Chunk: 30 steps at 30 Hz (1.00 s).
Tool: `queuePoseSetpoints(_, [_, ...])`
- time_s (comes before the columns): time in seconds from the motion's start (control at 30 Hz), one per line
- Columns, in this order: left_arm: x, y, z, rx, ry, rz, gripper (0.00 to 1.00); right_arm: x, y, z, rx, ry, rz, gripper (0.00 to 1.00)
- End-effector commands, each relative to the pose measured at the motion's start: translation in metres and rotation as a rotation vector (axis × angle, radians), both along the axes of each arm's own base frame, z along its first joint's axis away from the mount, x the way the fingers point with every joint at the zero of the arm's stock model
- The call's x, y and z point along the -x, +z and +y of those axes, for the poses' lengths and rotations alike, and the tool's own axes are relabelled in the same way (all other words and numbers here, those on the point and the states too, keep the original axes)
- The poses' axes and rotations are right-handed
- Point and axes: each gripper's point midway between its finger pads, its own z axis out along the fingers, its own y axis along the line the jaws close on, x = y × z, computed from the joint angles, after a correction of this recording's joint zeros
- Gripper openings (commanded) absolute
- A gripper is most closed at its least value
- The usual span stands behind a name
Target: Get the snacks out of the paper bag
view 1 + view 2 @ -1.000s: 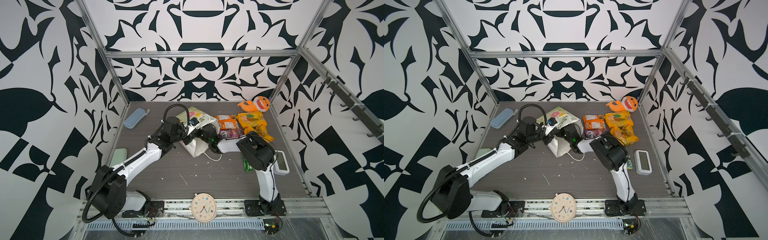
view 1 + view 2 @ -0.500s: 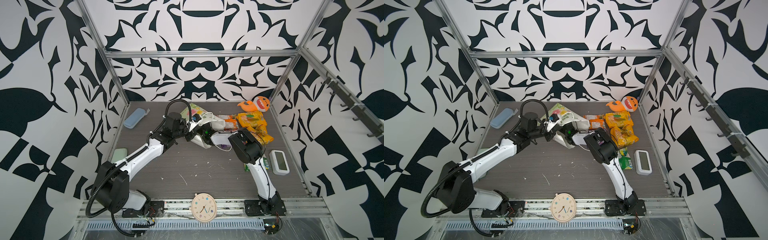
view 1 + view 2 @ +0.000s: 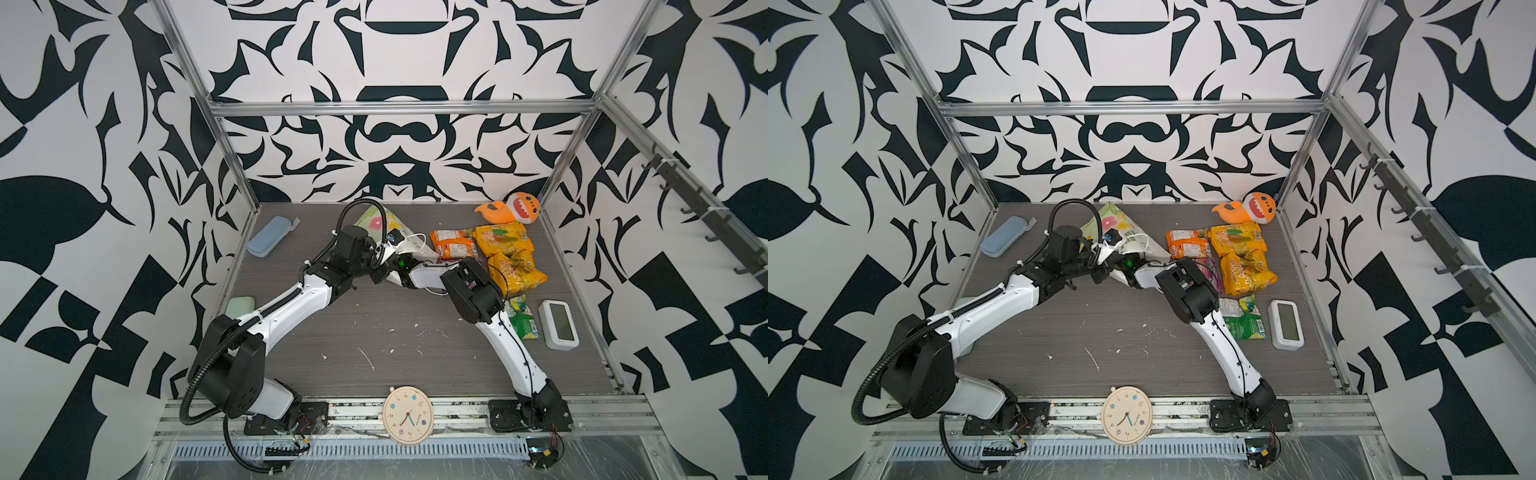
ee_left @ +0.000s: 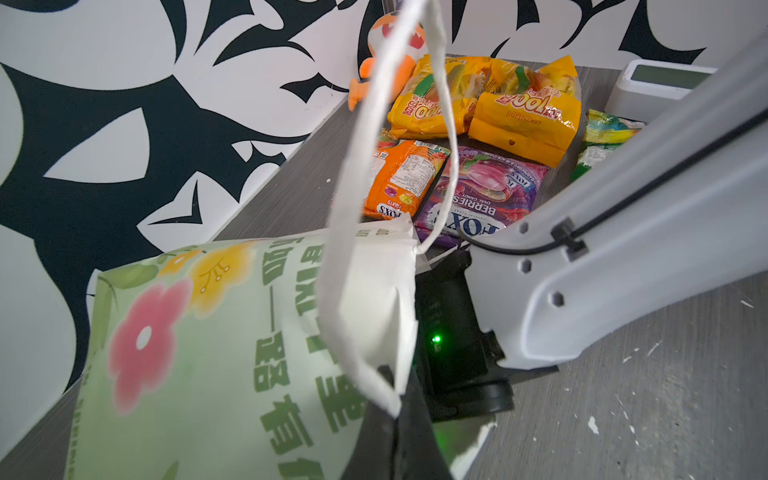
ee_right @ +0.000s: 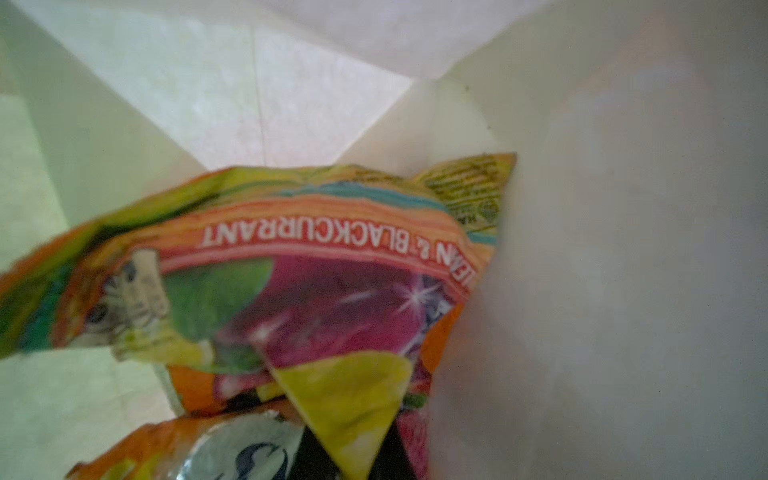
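Paper bag (image 4: pixel 195 332), snack packet (image 5: pixel 316 266) inside pinched by right hand (image 5: pixel 351 457), left hand (image 4: pixel 392 440) pinching bag's rim

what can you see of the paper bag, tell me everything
The paper bag is white paper with a pale green print, pink and yellow flowers, green characters and a white cord handle. It lies tipped on its side on the table, towards the back. The left gripper pinches its rim; the right gripper is inside, shut on a snack packet.
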Motion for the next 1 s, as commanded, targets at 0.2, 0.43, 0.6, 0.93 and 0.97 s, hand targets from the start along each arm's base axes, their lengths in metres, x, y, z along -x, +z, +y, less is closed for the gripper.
queuePoseSetpoints(0.2, [0.032, 0.014, -0.016, 0.044, -0.099, -0.065, 0.0, -0.002, 0.089, -0.021, -0.113, -0.011, -0.168, 0.0])
queuePoseSetpoints(0.43, [0.021, 0.0, -0.007, -0.011, -0.034, -0.064, 0.0, 0.027, 0.103, -0.032, -0.145, 0.032, -0.191, 0.0])
queuePoseSetpoints(0.6, [0.014, -0.01, 0.002, -0.049, 0.008, -0.054, 0.0, 0.049, 0.113, -0.046, -0.124, 0.043, -0.205, 0.0])
queuePoseSetpoints(0.93, [0.007, -0.014, 0.011, -0.082, 0.056, -0.045, 0.0, 0.087, 0.113, -0.07, -0.108, 0.057, -0.181, 0.0])
queuePoseSetpoints(0.97, [0.007, -0.014, 0.012, -0.084, 0.057, -0.045, 0.0, 0.09, 0.113, -0.072, -0.104, 0.059, -0.179, 0.0])
